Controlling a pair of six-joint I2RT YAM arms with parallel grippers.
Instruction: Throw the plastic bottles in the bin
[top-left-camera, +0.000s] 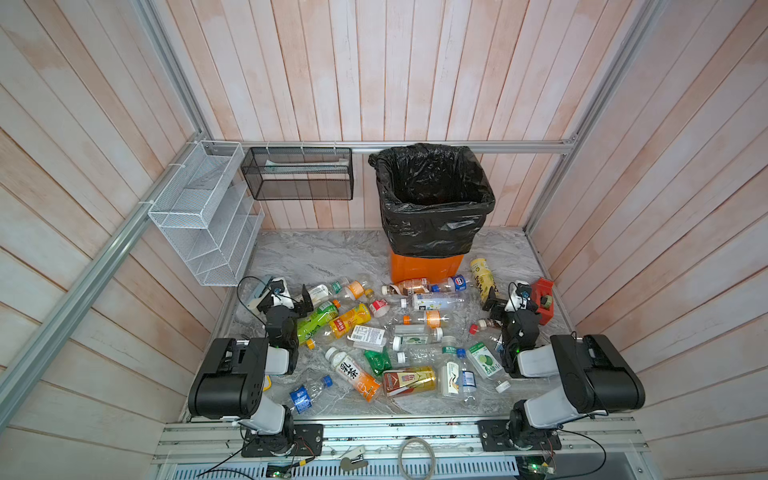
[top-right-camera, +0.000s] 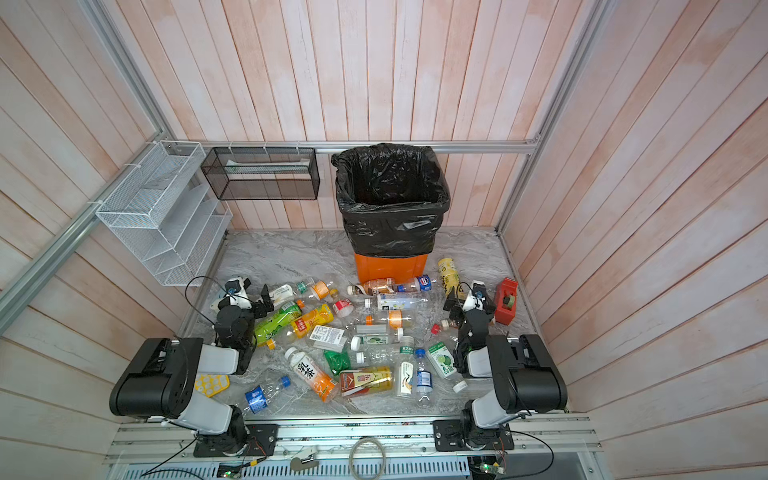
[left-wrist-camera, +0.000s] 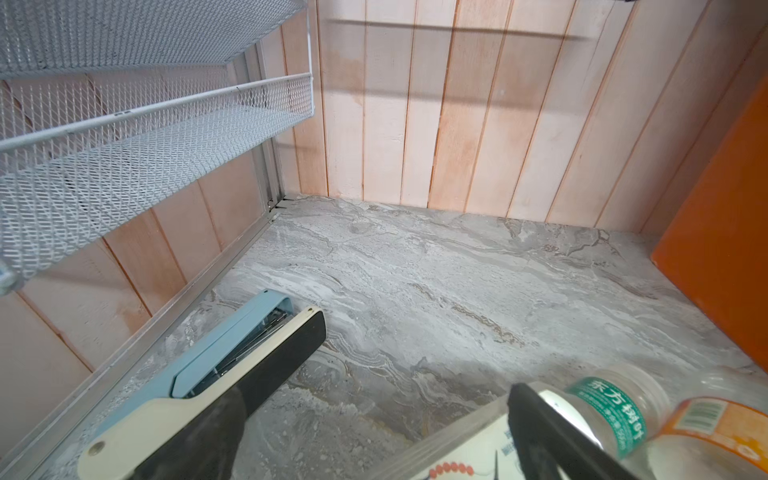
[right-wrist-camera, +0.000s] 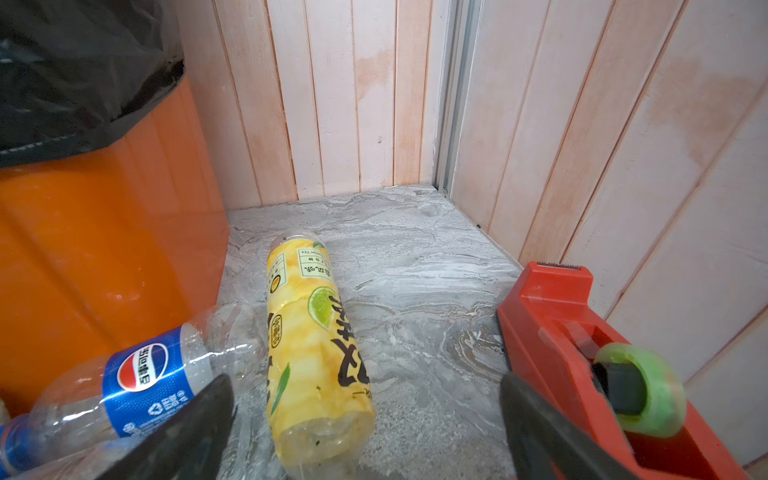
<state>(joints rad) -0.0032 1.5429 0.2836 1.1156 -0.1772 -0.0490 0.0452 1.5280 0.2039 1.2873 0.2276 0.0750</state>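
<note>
Several plastic bottles (top-left-camera: 395, 332) lie scattered on the marble floor in both top views, in front of the bin (top-left-camera: 426, 268), which is orange with a black bag (top-right-camera: 390, 195) over its rim. My left gripper (top-left-camera: 281, 291) hangs open at the left edge of the pile; its black fingers (left-wrist-camera: 286, 353) frame bare floor, and a white-labelled bottle (left-wrist-camera: 478, 449) touches one finger. My right gripper (right-wrist-camera: 365, 384) is open low over the floor. A yellow-labelled bottle (right-wrist-camera: 307, 345) lies between its fingers, untouched, and a Pepsi bottle (right-wrist-camera: 141, 374) lies beside it against the bin (right-wrist-camera: 104, 249).
A red tape dispenser (right-wrist-camera: 582, 353) sits close to one right finger, by the right wall. A light blue stapler (left-wrist-camera: 216, 357) lies beside the left gripper. A white wire rack (top-left-camera: 203, 216) and a black mesh basket (top-left-camera: 297, 174) hang on the walls. A yellow calculator (top-right-camera: 212, 384) lies under the left arm.
</note>
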